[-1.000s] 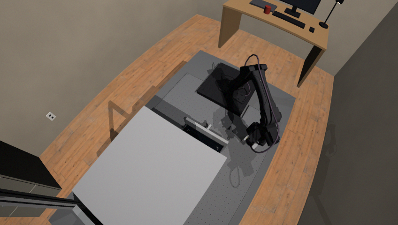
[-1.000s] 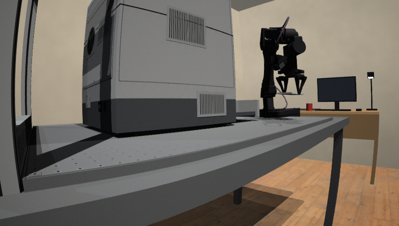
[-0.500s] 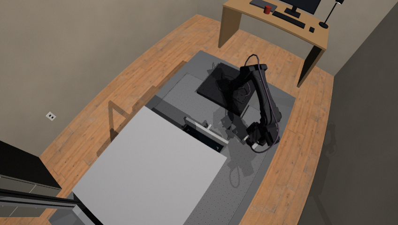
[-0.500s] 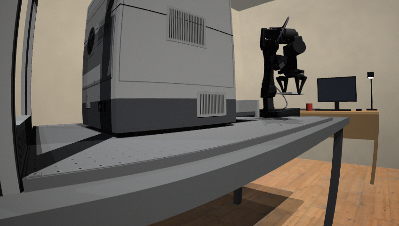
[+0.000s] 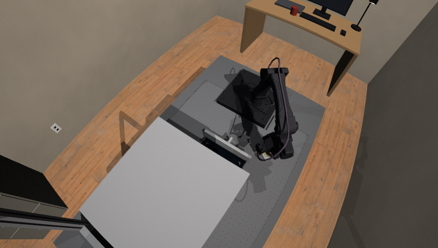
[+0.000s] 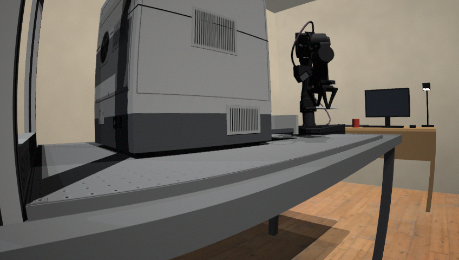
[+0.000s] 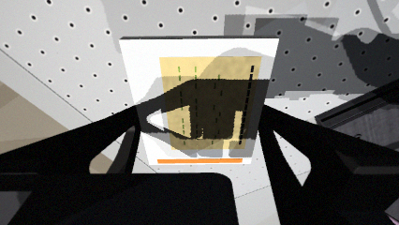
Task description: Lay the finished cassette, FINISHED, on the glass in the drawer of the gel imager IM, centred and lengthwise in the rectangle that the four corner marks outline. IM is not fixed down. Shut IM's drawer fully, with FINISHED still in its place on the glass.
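The cassette FINISHED (image 7: 201, 100) is a white plate with a yellow gel window, dashed lanes and an orange stripe at its near edge. My gripper (image 7: 199, 112) is shut on its two long sides and holds it flat, high above the perforated table. It shows edge-on below the fingers in the exterior view (image 6: 325, 108). The gel imager IM (image 5: 162, 187) is a large grey box. Its drawer (image 5: 225, 150) stands open, with dark glass and white corner marks, to the left of my gripper (image 5: 264, 152). The corner of the arm's black base plate shows at the right of the wrist view (image 7: 362, 119).
The arm's black base plate (image 5: 246, 98) lies behind the drawer. A wooden desk (image 5: 302, 26) with a monitor, keyboard, red cup and lamp stands beyond the table. The table's right edge runs close to the arm.
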Available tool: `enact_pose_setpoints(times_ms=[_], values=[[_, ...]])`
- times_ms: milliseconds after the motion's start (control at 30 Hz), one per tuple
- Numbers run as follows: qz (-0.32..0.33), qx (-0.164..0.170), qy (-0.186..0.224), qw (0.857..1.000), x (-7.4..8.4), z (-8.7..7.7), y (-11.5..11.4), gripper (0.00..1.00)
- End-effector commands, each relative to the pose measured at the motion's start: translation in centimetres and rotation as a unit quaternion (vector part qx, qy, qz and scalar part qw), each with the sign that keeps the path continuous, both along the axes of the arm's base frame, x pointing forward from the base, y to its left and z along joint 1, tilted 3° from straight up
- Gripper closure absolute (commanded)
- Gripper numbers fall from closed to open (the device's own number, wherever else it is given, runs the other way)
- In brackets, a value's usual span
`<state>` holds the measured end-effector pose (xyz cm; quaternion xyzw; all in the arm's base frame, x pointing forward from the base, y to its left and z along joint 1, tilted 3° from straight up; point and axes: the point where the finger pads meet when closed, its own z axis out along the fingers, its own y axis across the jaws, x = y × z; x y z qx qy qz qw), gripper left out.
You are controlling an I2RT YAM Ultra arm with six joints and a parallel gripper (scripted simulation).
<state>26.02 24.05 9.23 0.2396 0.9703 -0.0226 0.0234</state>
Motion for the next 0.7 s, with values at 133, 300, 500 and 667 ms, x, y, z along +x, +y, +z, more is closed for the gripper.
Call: enact_pose_setpoints(times_ms=[133,300,500,667], values=[[-0.141,0.023,-0.023,0.99,1.6,1.2,-3.1,1.0],[-0.206,0.027,-0.025,0.978,2.3,1.2,-4.9,1.0],[-0.287,0.031,-0.027,0.957,3.3,1.3,-7.2,1.0],[-0.365,0.037,-0.032,0.93,4.4,1.6,-9.4,1.0]])
